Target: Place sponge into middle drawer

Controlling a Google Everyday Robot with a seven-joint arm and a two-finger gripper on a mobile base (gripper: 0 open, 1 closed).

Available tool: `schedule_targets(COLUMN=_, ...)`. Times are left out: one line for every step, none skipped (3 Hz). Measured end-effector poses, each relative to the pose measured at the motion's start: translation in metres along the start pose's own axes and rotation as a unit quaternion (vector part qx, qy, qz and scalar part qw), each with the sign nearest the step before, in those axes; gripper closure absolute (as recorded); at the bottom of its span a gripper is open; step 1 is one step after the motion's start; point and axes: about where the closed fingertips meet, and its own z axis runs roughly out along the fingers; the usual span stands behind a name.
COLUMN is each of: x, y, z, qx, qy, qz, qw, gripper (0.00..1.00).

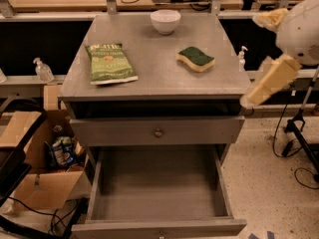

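The sponge [196, 58], pale yellow with a dark green top, lies on the right part of the grey cabinet top [154, 78]. The middle drawer [158, 185] stands pulled out at the bottom of the view, its flat grey floor bare, its knob at the front edge. My gripper [250, 61] hangs off the cabinet's right edge, to the right of the sponge and apart from it. Its two beige fingers [269, 78] stand wide apart, so it is open and holds nothing.
A green chip bag [109, 62] lies at the top's left and a white bowl [165, 21] at the back. A shut drawer front with a knob [158, 132] sits above the open drawer. Cardboard boxes [40, 183] stand on the left, cables on the floor at the right.
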Motion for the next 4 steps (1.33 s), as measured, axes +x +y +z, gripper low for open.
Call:
schedule_targets(x=-0.009, y=-0.029, z=0.03, qx=0.042, qy=-0.109, qz=0.017, qw=0.993, gripper=0.0)
schedule_targets(x=-0.021, y=-0.051, z=0.04, qx=0.102, qy=-0.166, qz=0.031, qw=0.9803, gripper=0.0)
schedule_targets(x=-0.026, y=-0.07, z=0.034, qx=0.14, qy=-0.17, qz=0.034, qw=0.9748, gripper=0.0)
schedule_targets(x=-0.016, y=-0.078, z=0.047, qx=0.135, qy=-0.161, qz=0.067, qw=0.9754, gripper=0.0)
